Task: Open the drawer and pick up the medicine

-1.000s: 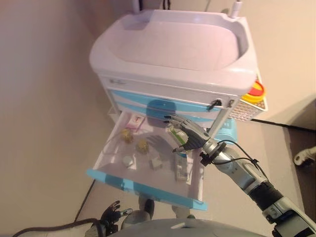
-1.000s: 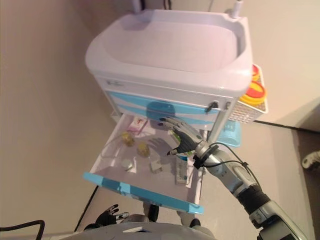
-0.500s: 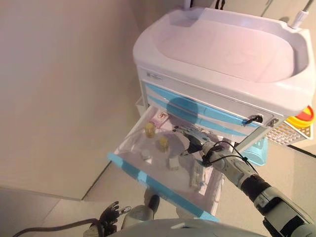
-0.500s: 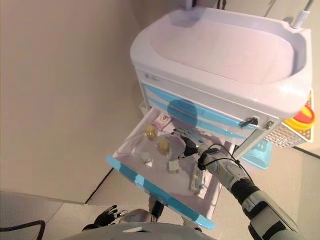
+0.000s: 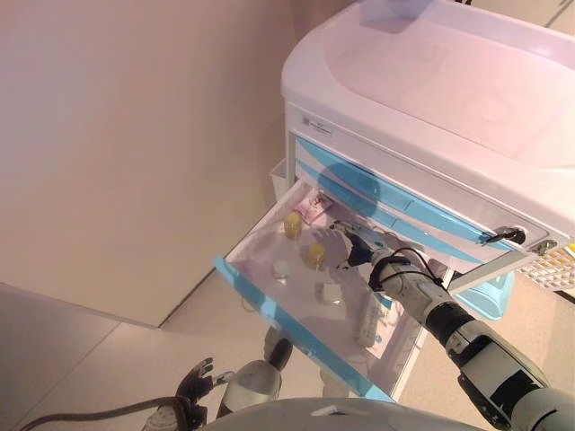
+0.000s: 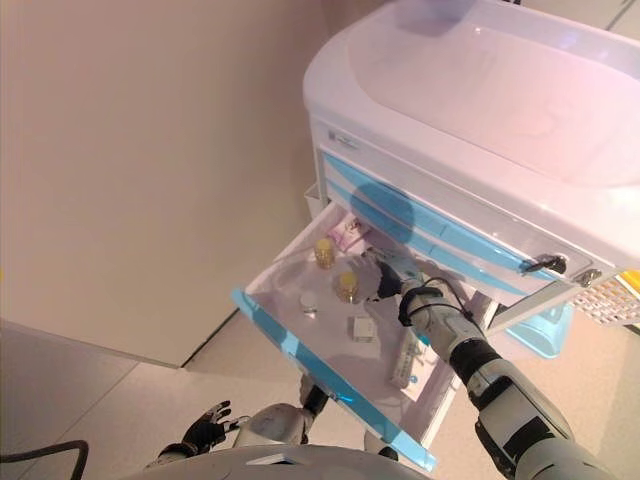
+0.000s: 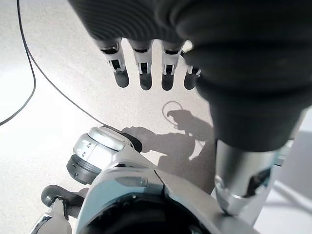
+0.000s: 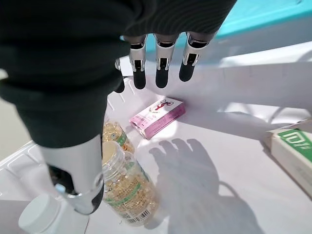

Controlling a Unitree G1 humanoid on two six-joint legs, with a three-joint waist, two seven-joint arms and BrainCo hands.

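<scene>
The cart's lower drawer (image 5: 287, 323) stands pulled out, its blue front toward me. Inside lie two clear bottles of yellow capsules (image 5: 315, 255) (image 5: 293, 224), a pink medicine box (image 5: 314, 209), a white-capped vial (image 5: 281, 268), a small white box (image 5: 327, 292) and a long white-green box (image 5: 370, 319). My right hand (image 5: 359, 251) hovers open inside the drawer, fingers straight. In the right wrist view its fingers (image 8: 163, 63) point past the pink box (image 8: 157, 117), and the nearer capsule bottle (image 8: 127, 187) stands by the thumb, untouched. My left hand (image 7: 144, 68) hangs open low over the floor.
The white cart (image 5: 431, 81) has shut blue-fronted drawers above the open one. A perforated side basket (image 5: 557, 269) and a blue bin (image 5: 481, 301) hang on its right side. A beige wall (image 5: 135, 135) runs along the left of the cart.
The camera has swung, shifting the whole scene. My right hand has gone lower and deeper into the drawer, nearer the capsule bottles, still open and empty.
</scene>
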